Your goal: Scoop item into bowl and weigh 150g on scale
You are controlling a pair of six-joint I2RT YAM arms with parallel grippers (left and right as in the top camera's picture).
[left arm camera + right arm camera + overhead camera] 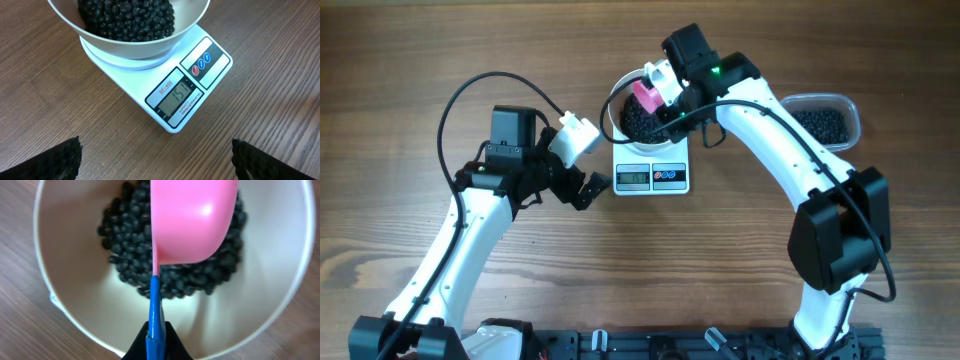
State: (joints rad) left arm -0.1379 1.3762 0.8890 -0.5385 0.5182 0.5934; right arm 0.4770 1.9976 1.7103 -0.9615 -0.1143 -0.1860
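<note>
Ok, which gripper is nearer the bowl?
Right. The right gripper holds the pink scoop over the bowl; the left gripper hangs open beside the scale, at its display end.

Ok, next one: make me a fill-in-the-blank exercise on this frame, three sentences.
The round white bowl on the small white digital scale holds tiny round ____ beans.
The right gripper is shut on the blue handle of a ____ plastic scoop above the bowl.
The left gripper stands ____, holding nothing.
Missing words: black; pink; open.
</note>
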